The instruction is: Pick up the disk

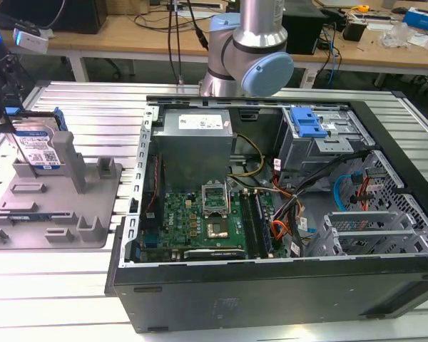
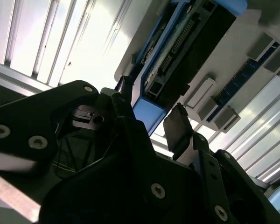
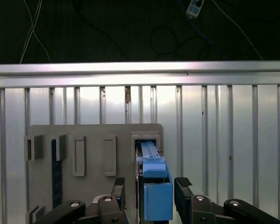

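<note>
The gripper [image 3: 149, 185] was open. Its two dark fingers [image 3: 183, 187] straddled the upper edge of the disk [image 3: 157, 198] without clearly clamping it: one finger lay just beside the blue frame, and the other stood off with a gap showing. The disk stood on edge directly beneath the gripper, in a slot of the grey fixture [image 3: 93, 135], its label face visible in the exterior view. The fixture rested on the ribbed metal counter [image 3: 233, 140]. An open computer case [image 1: 271, 214] sat well apart from the gripper.
</note>
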Robot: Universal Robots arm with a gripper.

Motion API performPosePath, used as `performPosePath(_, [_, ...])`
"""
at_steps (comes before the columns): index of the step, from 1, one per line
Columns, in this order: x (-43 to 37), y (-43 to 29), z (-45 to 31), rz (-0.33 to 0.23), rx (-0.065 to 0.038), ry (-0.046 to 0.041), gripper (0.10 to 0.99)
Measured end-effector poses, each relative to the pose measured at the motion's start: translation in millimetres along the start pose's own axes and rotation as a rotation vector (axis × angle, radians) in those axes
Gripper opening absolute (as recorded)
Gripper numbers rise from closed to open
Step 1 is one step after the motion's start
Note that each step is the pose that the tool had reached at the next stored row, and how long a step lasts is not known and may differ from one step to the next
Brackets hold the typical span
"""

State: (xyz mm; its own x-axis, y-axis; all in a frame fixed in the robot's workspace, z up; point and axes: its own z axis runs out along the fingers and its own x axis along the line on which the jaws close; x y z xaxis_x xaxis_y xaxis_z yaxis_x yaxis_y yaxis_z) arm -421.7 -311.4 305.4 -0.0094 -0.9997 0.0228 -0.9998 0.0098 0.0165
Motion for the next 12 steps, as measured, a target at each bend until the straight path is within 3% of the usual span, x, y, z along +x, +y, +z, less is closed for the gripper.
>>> performPosePath(12, [-0.2,-0.1,5.5,-0.002,0.0,0.0001,0.541])
